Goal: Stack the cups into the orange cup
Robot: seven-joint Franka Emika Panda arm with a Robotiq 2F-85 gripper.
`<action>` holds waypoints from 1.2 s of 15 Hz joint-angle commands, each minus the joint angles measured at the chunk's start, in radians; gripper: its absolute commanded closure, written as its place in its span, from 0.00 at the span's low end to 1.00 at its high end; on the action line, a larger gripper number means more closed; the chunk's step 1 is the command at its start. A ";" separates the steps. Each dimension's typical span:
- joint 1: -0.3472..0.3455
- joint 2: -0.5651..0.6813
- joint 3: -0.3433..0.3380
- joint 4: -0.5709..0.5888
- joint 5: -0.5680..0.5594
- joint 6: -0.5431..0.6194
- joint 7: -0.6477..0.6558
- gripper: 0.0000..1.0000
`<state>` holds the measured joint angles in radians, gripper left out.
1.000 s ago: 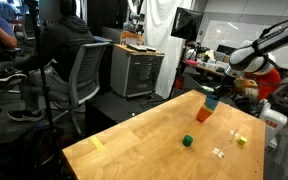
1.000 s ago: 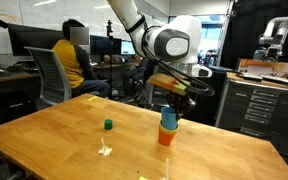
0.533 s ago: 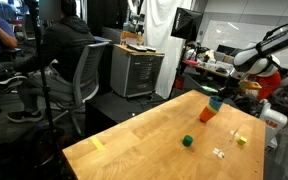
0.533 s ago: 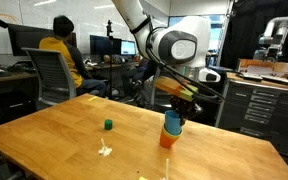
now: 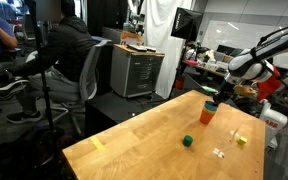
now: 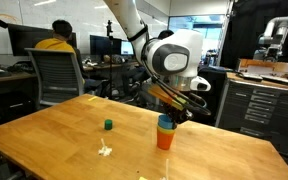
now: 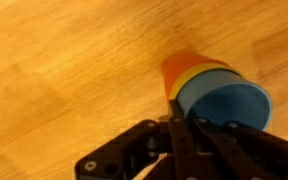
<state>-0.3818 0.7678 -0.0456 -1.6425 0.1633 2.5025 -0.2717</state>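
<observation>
The orange cup (image 6: 165, 139) stands on the wooden table (image 6: 64, 130) with the yellow cup (image 7: 197, 78) nested in it. The blue cup (image 7: 230, 104) sits inside the yellow one, so only rims and bands of the inner cups show. My gripper (image 7: 180, 126) is shut on the near rim of the blue cup, one finger inside it and one outside. In both exterior views the gripper (image 6: 172, 116) hangs right over the stack (image 5: 208, 113), near the table's far end.
A small dark green block (image 5: 187, 141) (image 6: 108, 125) lies on the table a short way from the stack. A tiny yellow piece (image 5: 241, 140) and a pale scrap (image 6: 104, 150) lie nearby. Office chairs (image 5: 79, 70), a seated person (image 6: 56, 45) and cabinets (image 6: 259, 100) surround the table.
The gripper has come down a little with the blue cup, which now sits deeper in the stack. The stack looks more upright than half a second ago.
</observation>
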 commanded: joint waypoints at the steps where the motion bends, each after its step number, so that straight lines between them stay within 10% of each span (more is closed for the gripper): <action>1: -0.028 0.017 0.027 0.019 0.019 0.014 -0.031 0.99; 13: -0.032 -0.037 0.034 -0.023 0.014 0.006 -0.066 0.02; 18: -0.036 -0.130 0.045 -0.092 0.016 0.017 -0.118 0.00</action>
<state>-0.3919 0.7340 -0.0315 -1.6510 0.1661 2.5059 -0.3351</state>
